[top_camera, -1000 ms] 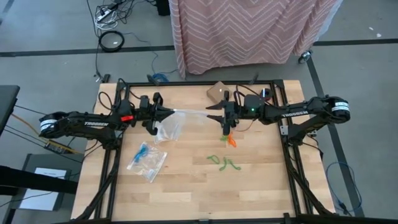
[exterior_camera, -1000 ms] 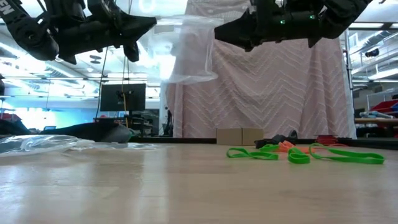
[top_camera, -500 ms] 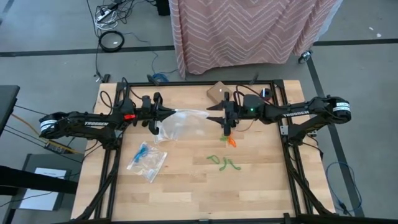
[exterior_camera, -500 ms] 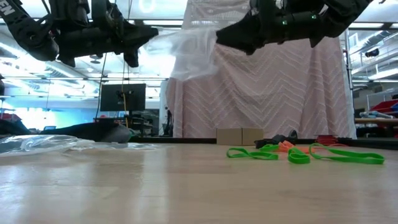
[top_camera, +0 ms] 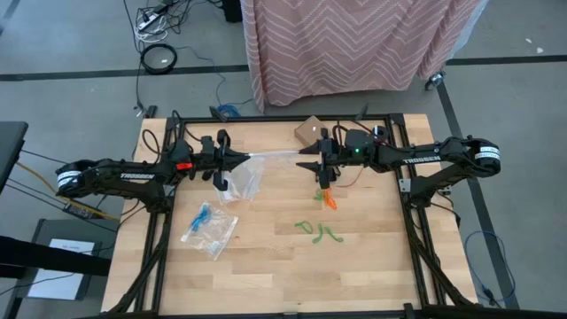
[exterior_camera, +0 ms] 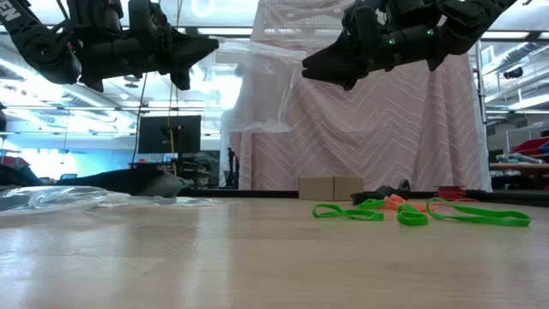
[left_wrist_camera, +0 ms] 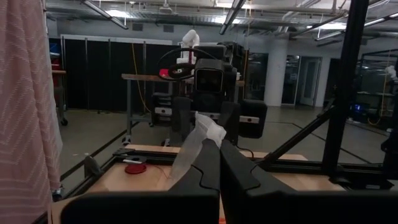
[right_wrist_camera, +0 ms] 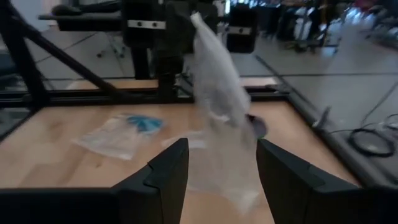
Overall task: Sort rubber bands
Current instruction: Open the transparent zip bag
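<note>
High view: left tool (top_camera: 237,159) pinches clear bag (top_camera: 249,178); right tool (top_camera: 304,166) agape

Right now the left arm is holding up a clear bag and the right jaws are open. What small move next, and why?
Probably ease the right gripper forward and close on the clear bag's free edge. The left gripper pinches one corner, the bag hangs limp between them, and the right jaws stand open just short of it.

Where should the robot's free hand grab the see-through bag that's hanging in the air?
Probably the bag's loose top edge. The clear bag hangs limp from the shut left gripper, which pinches one corner. The open right gripper faces it, so coming in level from the right and pinching that edge looks easiest.
</note>
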